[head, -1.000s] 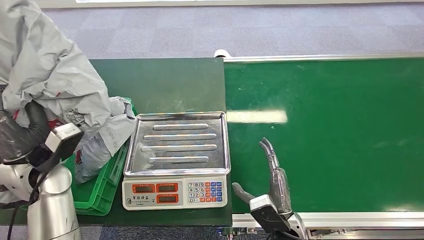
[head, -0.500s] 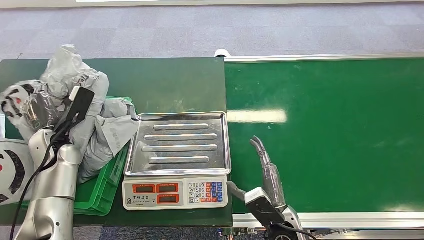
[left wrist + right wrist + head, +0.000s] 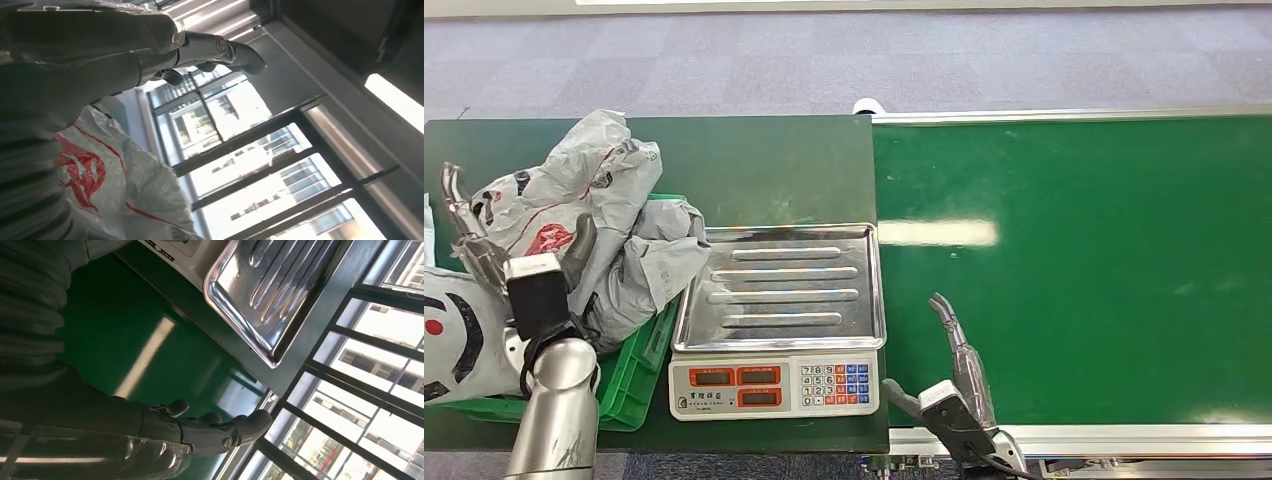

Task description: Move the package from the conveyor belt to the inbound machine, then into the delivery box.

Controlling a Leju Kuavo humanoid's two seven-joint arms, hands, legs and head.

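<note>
Beside the scale [image 3: 778, 315], on its left, a green crate [image 3: 629, 375] sits on the dark green table [image 3: 764, 165], piled with grey plastic mail bags. The topmost grey package [image 3: 574, 195], printed with a red mark, lies on that heap, leaning over the crate's far side toward the table. The left hand [image 3: 494, 262] is raised just left of the package, fingers [image 3: 452, 190] pointing up and spread apart, the thumb [image 3: 579, 250] against the bag's near side; nothing is clasped between them, though I cannot tell whether the palm touches the bag. From the left wrist camera the same hand [image 3: 150, 45] shows extended fingers with the red-printed package [image 3: 100, 185] close alongside. A white bag with black and red marks [image 3: 459, 345] lies at the crate's left end.

Right of the scale runs the green conveyor belt [image 3: 1074, 260], its surface bare around the right hand [image 3: 959, 375]. That hand hovers low over the belt's near edge, just right of the scale's keypad [image 3: 834, 383], fingers straight and parted, holding nothing. The scale's steel tray [image 3: 272, 285] carries no load.
</note>
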